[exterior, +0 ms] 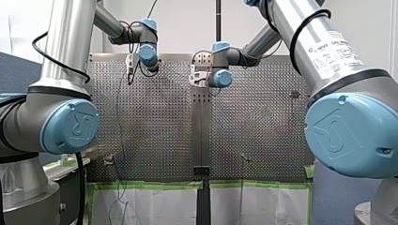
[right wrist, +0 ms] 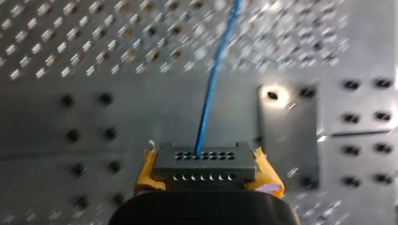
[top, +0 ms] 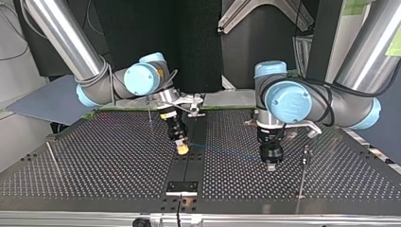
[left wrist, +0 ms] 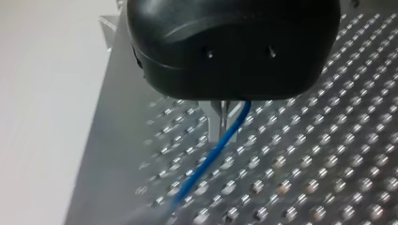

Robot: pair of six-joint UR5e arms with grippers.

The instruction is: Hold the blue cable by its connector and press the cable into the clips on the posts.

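A thin blue cable (top: 222,151) stretches low over the perforated table between my two grippers. In the right wrist view it leaves a grey connector block (right wrist: 205,161) with rows of holes. My right gripper (right wrist: 205,171) is shut on that block, its yellow pads (right wrist: 265,180) on either side. In the top view my right gripper (top: 181,147) hangs over the dark centre strip. My left gripper (top: 270,163) is black and stands further along the cable. Its metal fingers (left wrist: 217,117) are closed together on the blue cable (left wrist: 211,154), which trails away over the holes.
Thin upright posts stand on the table: one (top: 306,153) just beside my left gripper, another (top: 149,111) behind my right gripper. A small black plate (top: 182,187) sits on the centre strip near the table's front edge. Green tape lines the far edge (exterior: 150,184).
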